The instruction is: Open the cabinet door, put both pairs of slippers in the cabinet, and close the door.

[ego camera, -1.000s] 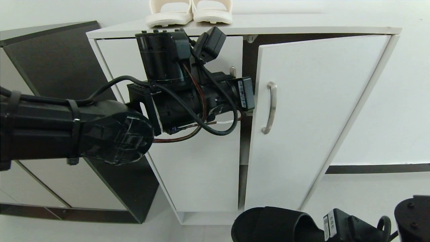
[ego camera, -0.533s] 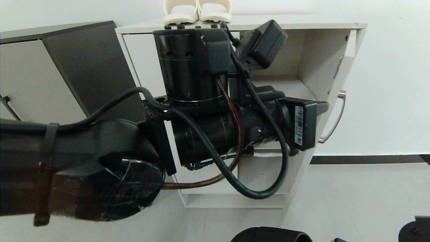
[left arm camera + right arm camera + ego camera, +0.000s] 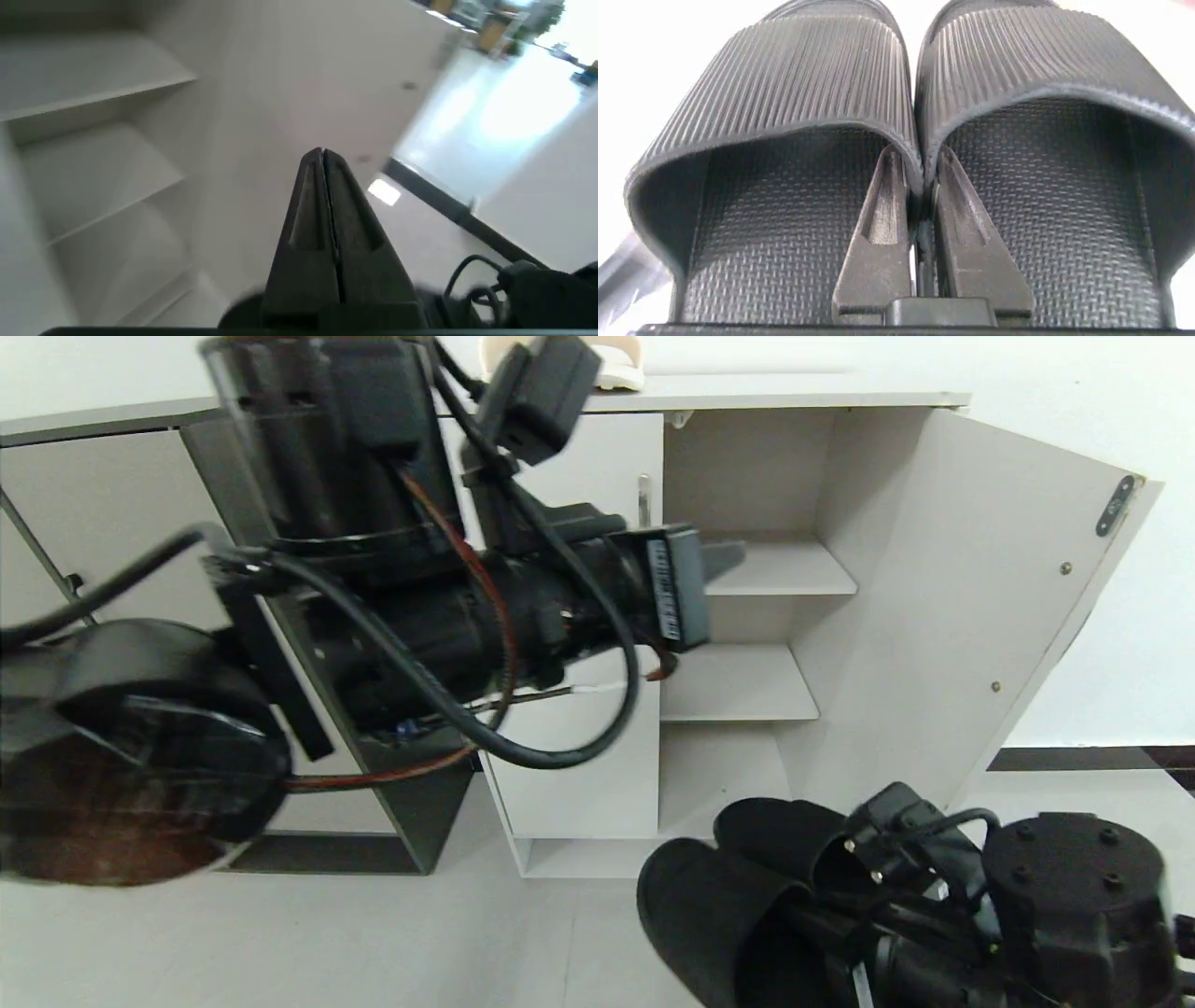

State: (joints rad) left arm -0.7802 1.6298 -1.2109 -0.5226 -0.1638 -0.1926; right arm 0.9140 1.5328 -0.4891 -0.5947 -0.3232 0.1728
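Fig.: Your L claw (image 3: 322, 154), fingers pressed together w/ nothing between, sits in front of the cabinet (image 3: 747, 467). Door (image 3: 934, 616) stands wide open. Your R claw (image 3: 918, 159) pinches the black slippers (image 3: 738, 887) by their inner walls, low before the cabinet. White slippers (image 3: 621, 373) on cabinet top.

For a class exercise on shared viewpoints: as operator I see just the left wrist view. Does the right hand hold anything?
Observer: Yes, the right hand is shut on a pair of black ribbed rubber slippers, one finger inside each.
Operator: And the second pair?
Observer: The cream foam slippers lie on top of the white wooden cabinet.
Operator: Are both doors open?
Observer: No, the right door stands wide open; the left door is shut.
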